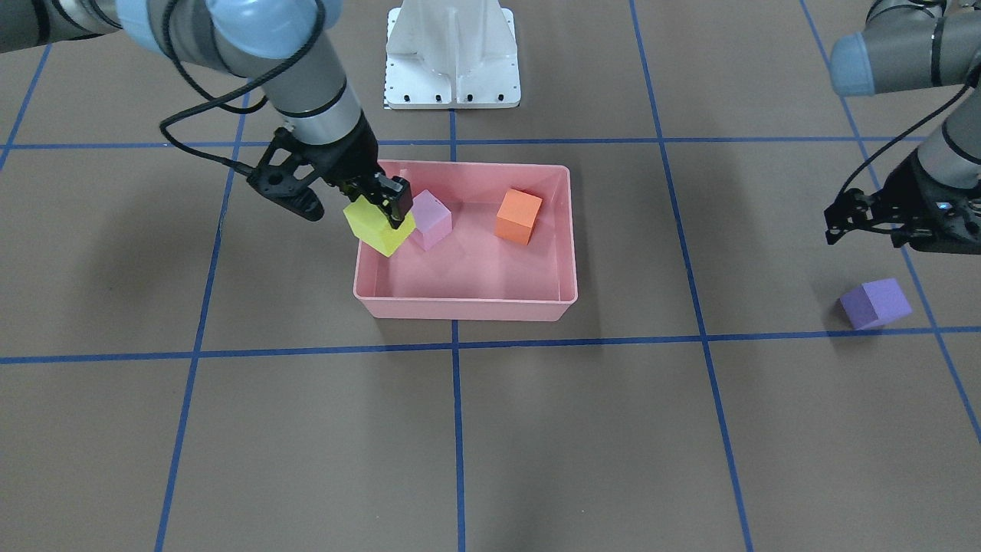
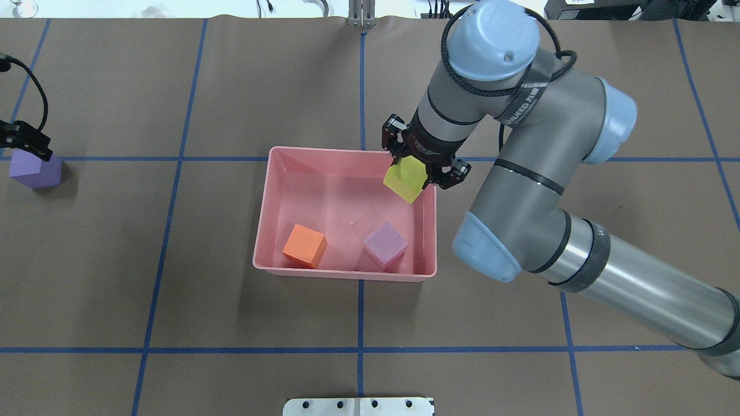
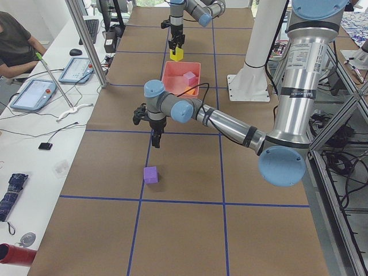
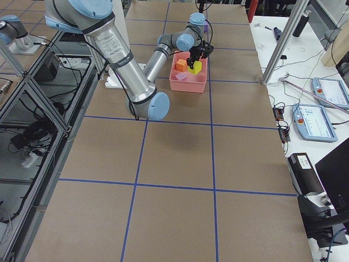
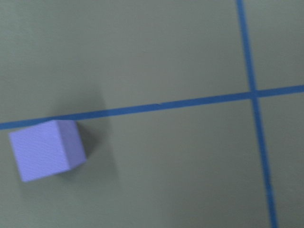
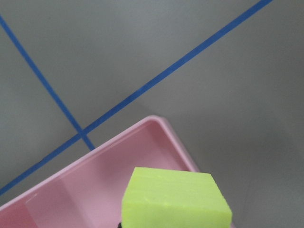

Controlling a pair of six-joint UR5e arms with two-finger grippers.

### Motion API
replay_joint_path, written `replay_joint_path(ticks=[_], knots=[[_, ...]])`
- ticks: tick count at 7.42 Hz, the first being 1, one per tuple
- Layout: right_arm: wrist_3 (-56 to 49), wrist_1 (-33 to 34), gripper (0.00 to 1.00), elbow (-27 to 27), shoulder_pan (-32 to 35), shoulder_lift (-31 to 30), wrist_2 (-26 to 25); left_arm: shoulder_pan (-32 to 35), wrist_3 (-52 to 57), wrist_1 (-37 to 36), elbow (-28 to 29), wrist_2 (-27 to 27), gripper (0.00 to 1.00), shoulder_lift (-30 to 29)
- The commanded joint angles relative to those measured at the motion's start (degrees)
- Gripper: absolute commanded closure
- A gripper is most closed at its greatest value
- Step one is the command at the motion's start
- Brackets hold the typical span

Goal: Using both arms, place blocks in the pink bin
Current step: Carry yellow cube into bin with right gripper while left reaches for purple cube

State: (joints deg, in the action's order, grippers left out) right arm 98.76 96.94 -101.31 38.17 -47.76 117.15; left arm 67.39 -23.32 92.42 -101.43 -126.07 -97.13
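Observation:
My right gripper (image 1: 381,215) is shut on the yellow block (image 1: 375,228), holding it tilted in the air over one end wall of the pink bin (image 1: 460,310). In the overhead view the yellow block (image 2: 406,179) hangs above the bin's far right corner. A light pink block (image 2: 385,245) and an orange block (image 2: 304,245) rest on the bin floor. The purple block (image 1: 875,303) lies on the table far from the bin. My left gripper (image 1: 851,226) hovers open above and beside it, holding nothing. The left wrist view shows the purple block (image 5: 46,149) at its lower left.
Blue tape lines cross the brown table. The white pedestal base (image 1: 452,54) stands behind the bin on the robot's side. A person (image 3: 14,46) sits at a side desk with tablets, off the table.

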Motion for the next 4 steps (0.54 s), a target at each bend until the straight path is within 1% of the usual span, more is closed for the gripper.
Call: replay_joint_path(ticks=[1,2,3,4], knots=[[2.9,-6.8,1.00,6.6,-3.0,2.1,-4.2,2.7,2.9,0.7,5.3,-0.1,0.01,-0.6],[4.5,-12.2,1.00,9.6,-3.0,2.1,-4.4,3.4,2.9,1.4,7.2,-0.1,0.01,-0.8],[4.6,-12.2,1.00,9.7,-3.3,1.9,-4.4,3.5,1.6,1.6,9.3,-0.1,0.01,-1.1],[4.5,-12.1,1.00,9.7,-3.9,1.5,-4.4,3.4,-2.7,3.3,13.0,-0.1,0.01,-2.8]])
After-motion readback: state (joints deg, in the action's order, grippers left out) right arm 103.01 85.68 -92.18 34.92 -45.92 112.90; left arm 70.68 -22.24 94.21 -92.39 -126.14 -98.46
